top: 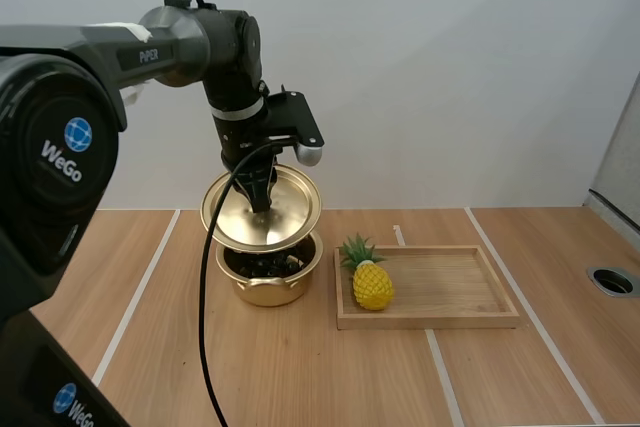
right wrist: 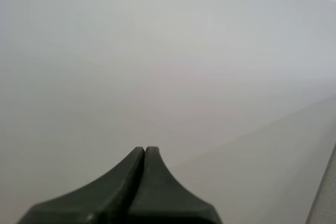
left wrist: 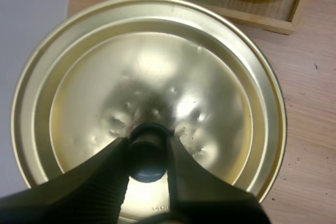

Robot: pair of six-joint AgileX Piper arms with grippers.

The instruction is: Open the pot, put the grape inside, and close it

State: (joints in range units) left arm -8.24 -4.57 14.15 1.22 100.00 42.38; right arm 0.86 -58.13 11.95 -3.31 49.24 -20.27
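Tabletop pot: half-hidden contents, perhaps grapes

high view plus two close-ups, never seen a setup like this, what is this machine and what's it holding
This is a robot with two arms, each ending in a black gripper with two fingers. The high view looks down over a wooden table from behind the arms. The other two pictures are taken from each arm's wrist, looking along its fingers. The left gripper pinches the dark knob of a gold lid and holds it just above a gold pot. Something dark sits inside the pot, probably the grapes. Beside the pot lies a wooden tray with a pineapple in it. The right gripper is shut on nothing, its fingers pressed together.
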